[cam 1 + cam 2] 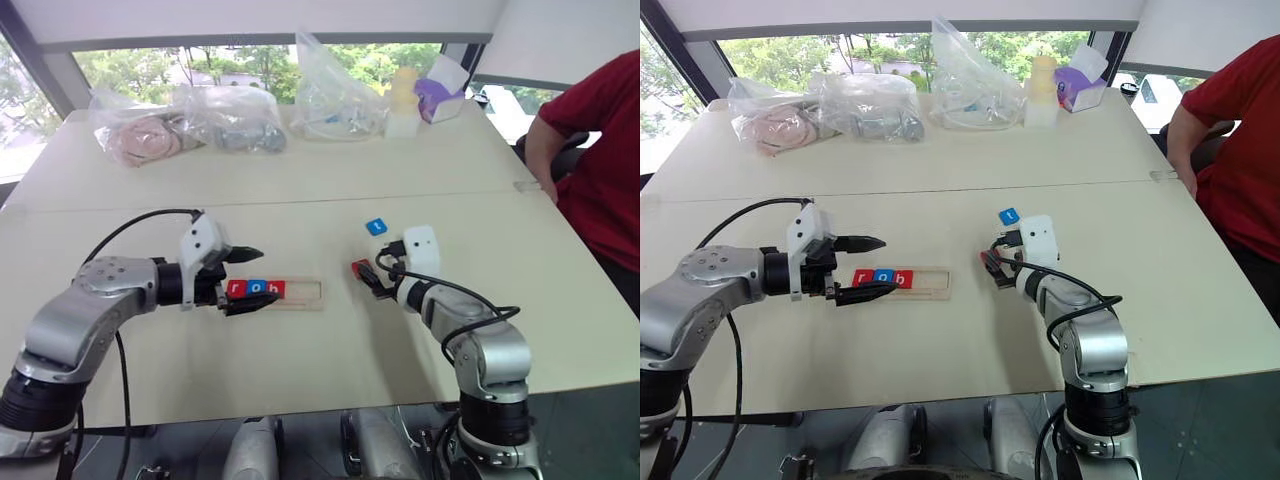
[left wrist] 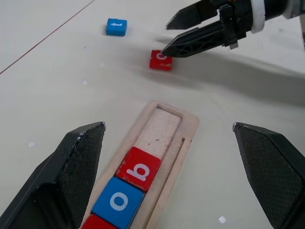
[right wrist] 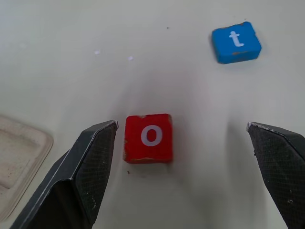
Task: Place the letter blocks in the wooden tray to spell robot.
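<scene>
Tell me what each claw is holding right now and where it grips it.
Nothing. The right claw stands open over the red o block; the left claw is open over the wooden tray.

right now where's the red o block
On the table, between the wooden tray and the blue t block, the red o block lies before the open right gripper.

plastic bags point(image 1: 230, 118) | tissue box point(image 1: 441, 88) (purple) | bottle, perhaps point(image 1: 402, 100) | person point(image 1: 600, 160)

The red r block point(image 2: 97, 223) is cut off by the frame edge in the left wrist view; bag contents point(image 1: 230, 125) at the table's far side are too small to be made out.
</scene>
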